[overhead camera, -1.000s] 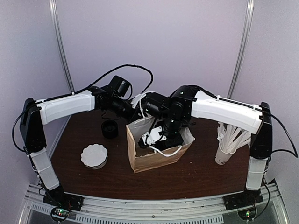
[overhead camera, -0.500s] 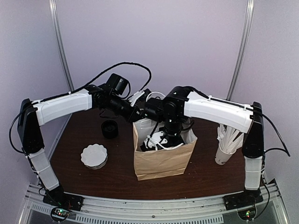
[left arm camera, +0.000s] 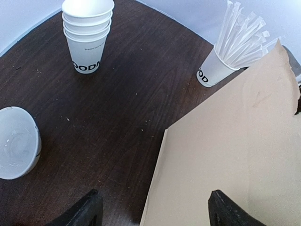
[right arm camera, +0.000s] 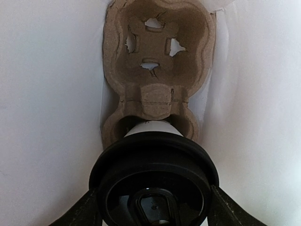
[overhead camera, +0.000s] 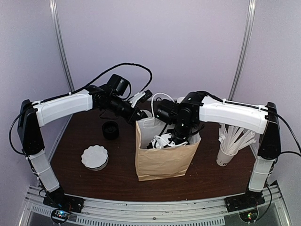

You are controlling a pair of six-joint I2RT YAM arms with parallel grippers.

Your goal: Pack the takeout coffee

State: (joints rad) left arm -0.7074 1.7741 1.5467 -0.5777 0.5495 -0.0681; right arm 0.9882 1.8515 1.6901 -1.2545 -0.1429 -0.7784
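The takeout coffee, a white cup (right arm camera: 153, 127) with a black lid (right arm camera: 153, 181), sits in the near well of a brown cardboard carrier (right arm camera: 157, 61) inside the white-lined brown paper bag (overhead camera: 164, 160). My right gripper (right arm camera: 154, 212) reaches down into the bag's mouth (overhead camera: 170, 137), its fingers (right arm camera: 89, 209) pressed against both sides of the lid. My left gripper (left arm camera: 155, 212) is open at the bag's back left rim (overhead camera: 141, 117), with the bag's brown wall (left arm camera: 230, 141) below and between its fingertips. The bag stands upright mid-table.
A nested stack of white cups (left arm camera: 88, 37) stands at the back. A white cup of paper-wrapped sticks (overhead camera: 230, 148) stands right of the bag and also shows in the left wrist view (left arm camera: 218, 66). White lids (overhead camera: 94, 157) and black lids (overhead camera: 110, 129) lie to the left.
The bag has gone from leaning to upright and sits slightly more to the right. My right arm has swung right with its gripper still inside the bag. The left gripper stays at the rim.
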